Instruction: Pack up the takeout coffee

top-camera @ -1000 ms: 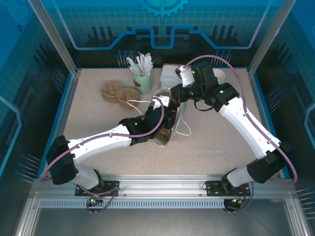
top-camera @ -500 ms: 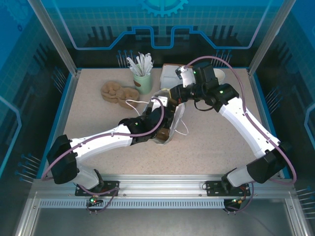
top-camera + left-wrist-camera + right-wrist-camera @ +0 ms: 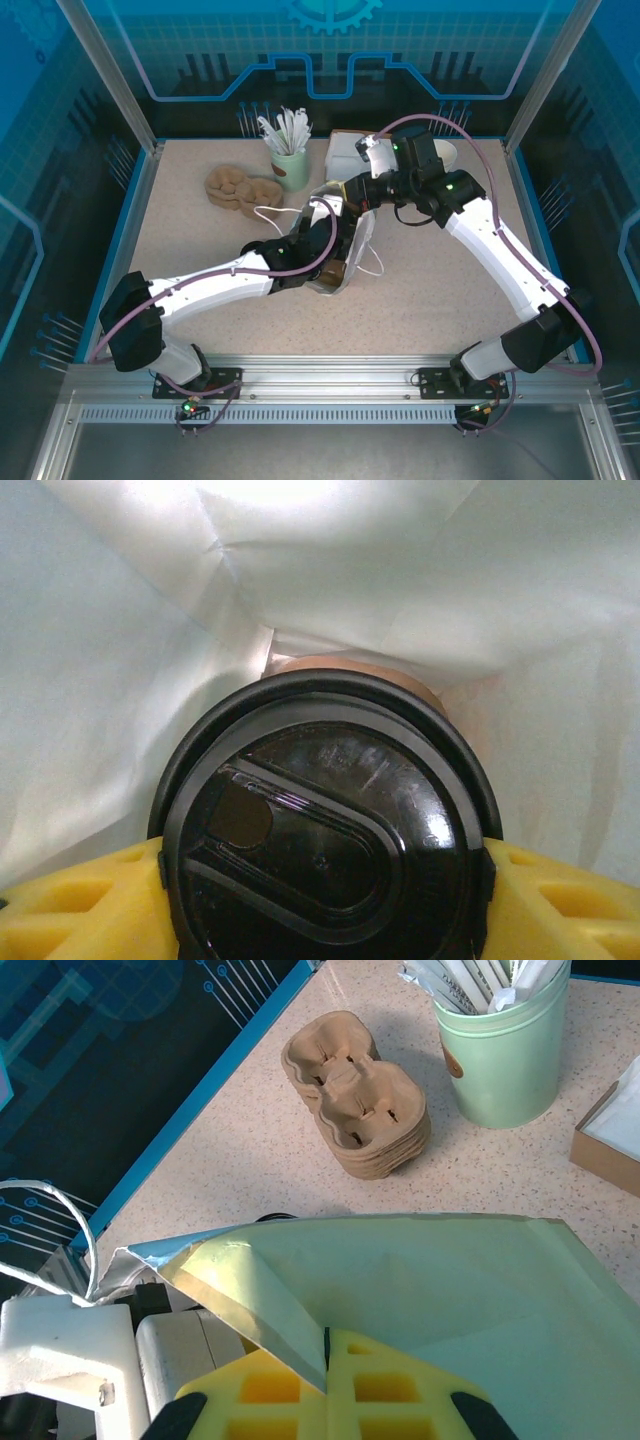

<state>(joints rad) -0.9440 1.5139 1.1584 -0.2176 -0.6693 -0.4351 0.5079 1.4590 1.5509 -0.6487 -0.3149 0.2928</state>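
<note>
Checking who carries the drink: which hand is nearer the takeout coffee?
Left. The left hand clamps the takeout coffee by its sides inside the bag; the right hand only pinches the bag's edge.

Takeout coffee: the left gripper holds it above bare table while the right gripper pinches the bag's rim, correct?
No: the left wrist view shows the left gripper holding the takeout coffee inside the bag, not above bare table. The right gripper does pinch the rim.

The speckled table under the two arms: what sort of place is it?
Probably a mock café takeout counter inside a robot test cell: stacked pulp cup carriers, a green cup of paper-wrapped sticks, and a lidded takeout coffee inside a white bag.
</note>
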